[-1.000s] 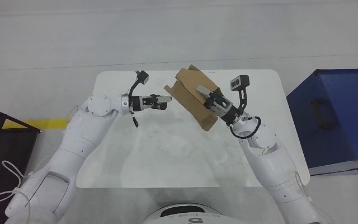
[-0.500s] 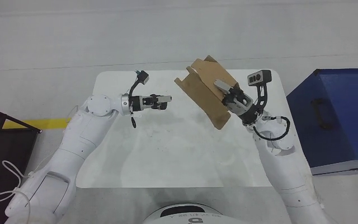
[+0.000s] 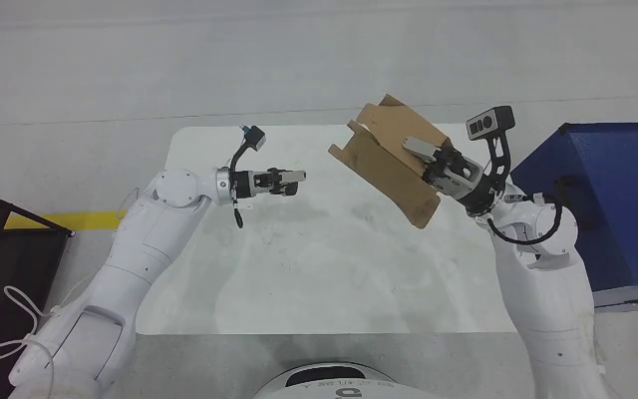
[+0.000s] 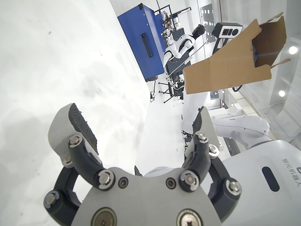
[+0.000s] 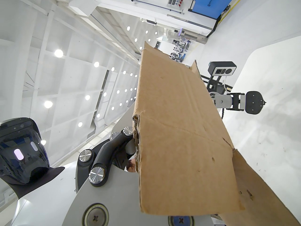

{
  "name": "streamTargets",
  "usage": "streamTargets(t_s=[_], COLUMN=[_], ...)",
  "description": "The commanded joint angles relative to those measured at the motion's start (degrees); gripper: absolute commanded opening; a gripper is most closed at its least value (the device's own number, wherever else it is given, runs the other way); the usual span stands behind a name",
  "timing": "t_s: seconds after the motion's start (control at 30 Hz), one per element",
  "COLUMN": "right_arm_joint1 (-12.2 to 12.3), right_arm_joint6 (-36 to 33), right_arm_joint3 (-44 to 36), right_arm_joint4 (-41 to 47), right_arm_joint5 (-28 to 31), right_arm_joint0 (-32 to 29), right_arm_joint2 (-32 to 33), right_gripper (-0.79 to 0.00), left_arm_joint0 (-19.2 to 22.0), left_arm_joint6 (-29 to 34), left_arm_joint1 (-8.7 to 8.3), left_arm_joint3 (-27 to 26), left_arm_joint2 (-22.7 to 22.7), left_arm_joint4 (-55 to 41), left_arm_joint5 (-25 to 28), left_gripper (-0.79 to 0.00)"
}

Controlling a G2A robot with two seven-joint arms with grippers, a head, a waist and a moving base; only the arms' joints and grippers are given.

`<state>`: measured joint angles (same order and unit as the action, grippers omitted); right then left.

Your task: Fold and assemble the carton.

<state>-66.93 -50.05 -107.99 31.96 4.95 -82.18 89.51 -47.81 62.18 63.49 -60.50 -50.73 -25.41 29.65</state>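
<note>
A brown cardboard carton [image 3: 391, 160], partly opened with loose flaps, hangs in the air over the table's far right part. My right gripper [image 3: 431, 160] is shut on its edge, and the carton [image 5: 178, 132] covers most of that gripper up close. My left gripper [image 3: 295, 180] stands open with nothing between its fingers, over the table left of the carton and apart from it. From the left wrist the carton [image 4: 232, 64] shows farther off, beyond my open left gripper [image 4: 141, 118].
The white table [image 3: 299, 269] is bare under both arms. A blue cabinet [image 3: 583, 214] stands off the table's right edge, close to my right arm.
My right gripper has carried the carton to the right and a little farther back, away from the left gripper. The left arm has kept still.
</note>
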Motion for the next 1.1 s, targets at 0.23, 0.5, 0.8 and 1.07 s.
streamTargets(t_s=[0.23, 0.5, 0.8, 1.07], right_arm_joint1=[0.0, 0.0, -0.3, -0.9], right_arm_joint6=[0.0, 0.0, -6.1, -21.8], right_arm_joint3=[0.0, 0.0, 0.0, 13.4], right_arm_joint4=[0.0, 0.0, 10.7, 32.7], right_arm_joint5=[0.0, 0.0, -1.4, -9.2], right_arm_joint0=[0.0, 0.0, 0.2, 9.5], right_arm_joint2=[0.0, 0.0, -1.8, -6.2], right_gripper=[-0.785, -0.785, -0.785, -0.785], left_arm_joint0=[0.0, 0.0, 0.0, 0.0], left_arm_joint6=[0.0, 0.0, 0.0, 0.0], left_arm_joint1=[0.0, 0.0, 0.0, 0.0], left_arm_joint3=[0.0, 0.0, 0.0, 0.0], left_arm_joint2=[0.0, 0.0, 0.0, 0.0], left_arm_joint4=[0.0, 0.0, 0.0, 0.0], left_arm_joint5=[0.0, 0.0, 0.0, 0.0], left_gripper=[0.0, 0.0, 0.0, 0.0])
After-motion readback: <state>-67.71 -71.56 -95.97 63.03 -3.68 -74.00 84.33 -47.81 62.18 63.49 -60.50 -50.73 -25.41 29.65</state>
